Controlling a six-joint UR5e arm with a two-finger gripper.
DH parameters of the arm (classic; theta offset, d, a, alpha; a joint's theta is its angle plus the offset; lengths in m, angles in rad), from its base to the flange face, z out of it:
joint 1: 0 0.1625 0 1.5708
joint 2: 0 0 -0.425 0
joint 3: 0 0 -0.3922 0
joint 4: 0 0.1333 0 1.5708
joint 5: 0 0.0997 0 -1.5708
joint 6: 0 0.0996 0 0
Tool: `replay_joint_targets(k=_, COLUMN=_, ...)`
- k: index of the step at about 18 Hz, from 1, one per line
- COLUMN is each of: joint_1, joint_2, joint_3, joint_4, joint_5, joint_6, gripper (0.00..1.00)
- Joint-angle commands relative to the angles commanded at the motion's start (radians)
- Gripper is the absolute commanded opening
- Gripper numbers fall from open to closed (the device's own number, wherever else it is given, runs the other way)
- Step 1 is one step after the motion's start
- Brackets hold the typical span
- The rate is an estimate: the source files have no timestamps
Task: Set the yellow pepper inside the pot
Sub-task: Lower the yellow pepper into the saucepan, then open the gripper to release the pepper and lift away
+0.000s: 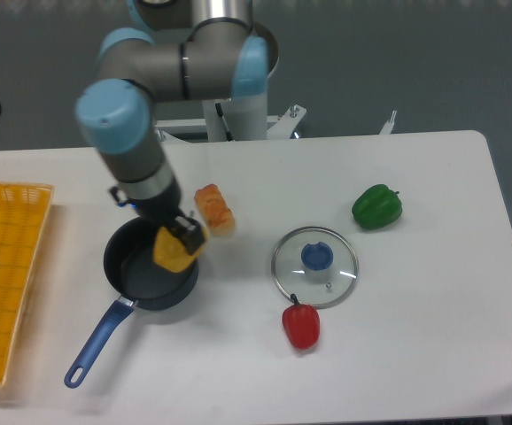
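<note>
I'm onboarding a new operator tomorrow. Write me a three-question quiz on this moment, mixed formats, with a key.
1. True or false: the yellow pepper already rests on the floor of the pot.
2. Which item lies closest to the glass lid? A) red pepper B) green pepper C) yellow basket
3. Fill in: the pot's blue handle points toward the table's ____ edge.

Key
1. False; the gripper holds it in its jaws above the pot's right rim.
2. A
3. Front, angling left.
</note>
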State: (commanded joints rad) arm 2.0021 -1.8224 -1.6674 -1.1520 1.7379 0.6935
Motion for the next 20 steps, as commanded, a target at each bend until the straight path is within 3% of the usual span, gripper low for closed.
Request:
replay_joint_targets(k=2, joint_1=-0.025, joint_2=-0.002, joint_3=-0.031, joint_4=0.005, joint_5=0.020, joint_6=-0.005, gripper=0.44)
replay_joint_targets(k=13, joint_1=-0.069, joint_2=-0.110, joint_3=-0.045, joint_4=0.006, joint_5=0.083, joint_6=-0.040, gripper=0.47)
replay_joint_targets(k=15, joint_1=-0.069, joint_2=-0.114, joint_3=-0.045, joint_4=0.006, joint_5=0.083, joint_6=-0.038, gripper=0.57)
replay_joint_targets(k=17, joint_1=-0.069, joint_2=-0.114, joint_3=-0.045, joint_4=0.006, joint_5=0.084, joint_6=-0.035, gripper=0.81)
replay_joint_targets(k=20, joint_1=-0.068, joint_2=-0.110, joint_3=-0.041, joint_4=0.006, joint_5=0.084, joint_6=-0.032, gripper=0.98)
